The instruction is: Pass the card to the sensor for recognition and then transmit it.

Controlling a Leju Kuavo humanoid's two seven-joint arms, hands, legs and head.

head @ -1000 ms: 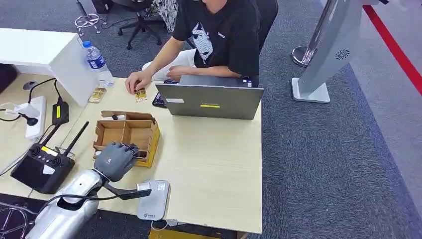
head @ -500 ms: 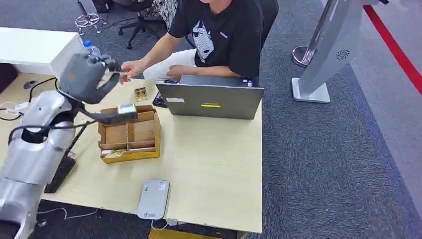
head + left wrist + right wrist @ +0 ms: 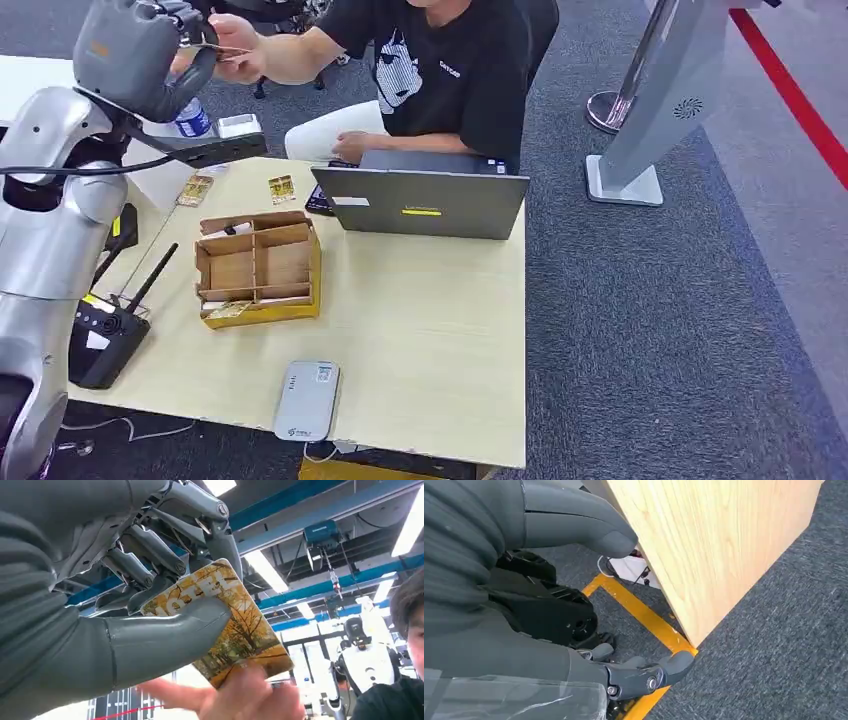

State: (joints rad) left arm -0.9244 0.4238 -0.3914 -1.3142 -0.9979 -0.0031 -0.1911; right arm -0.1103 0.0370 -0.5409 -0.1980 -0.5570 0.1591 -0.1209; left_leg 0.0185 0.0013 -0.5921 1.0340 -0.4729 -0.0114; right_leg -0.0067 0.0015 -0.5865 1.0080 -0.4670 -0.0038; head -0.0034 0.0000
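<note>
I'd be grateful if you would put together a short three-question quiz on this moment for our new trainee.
1. True or false: the left hand holds the card between thumb and fingers.
2. What touches the card's free end? A) the laptop B) a person's hand C) the water bottle
3. Fill in: the grey card reader lies near the table's ____ edge, on the robot's side.

Key
1. True; the left wrist view shows it pinched.
2. B; the person's hand meets the card, raised above the table.
3. Near; it lies on the robot's side of the cardboard box, away from the laptop.
</note>
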